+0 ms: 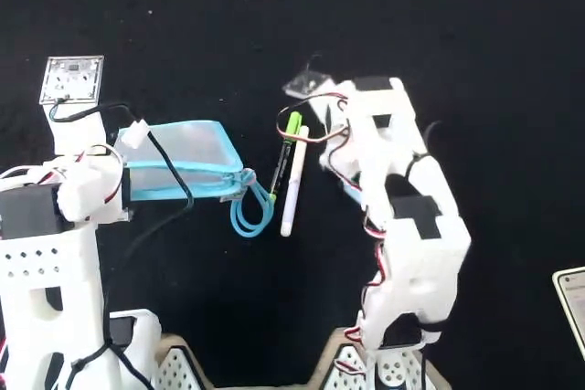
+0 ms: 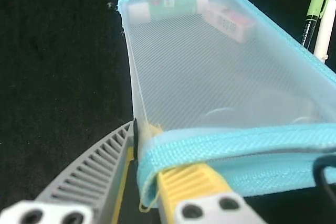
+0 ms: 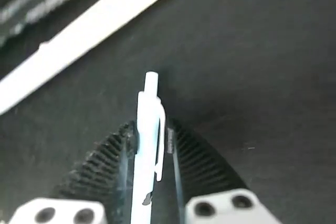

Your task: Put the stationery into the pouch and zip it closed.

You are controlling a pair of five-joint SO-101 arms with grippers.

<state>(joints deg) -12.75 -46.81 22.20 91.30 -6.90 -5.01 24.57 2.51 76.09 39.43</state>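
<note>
Held up over the black worktop (image 1: 475, 52), the mesh pouch (image 2: 210, 66) has one end pinched by the left claw (image 2: 137, 135). Beside its strap end lie a green-capped pen (image 1: 286, 152) and a white marker (image 1: 294, 184). Beyond them, the right claw (image 3: 151, 127) pinches a white pen (image 3: 149, 98).

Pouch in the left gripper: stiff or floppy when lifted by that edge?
Probably floppy: the pouch is thin translucent mesh, and the left gripper pinches just one hem, so it would likely sag. The items inside lie loose at its other end, so they may slide. Likely light.
</note>
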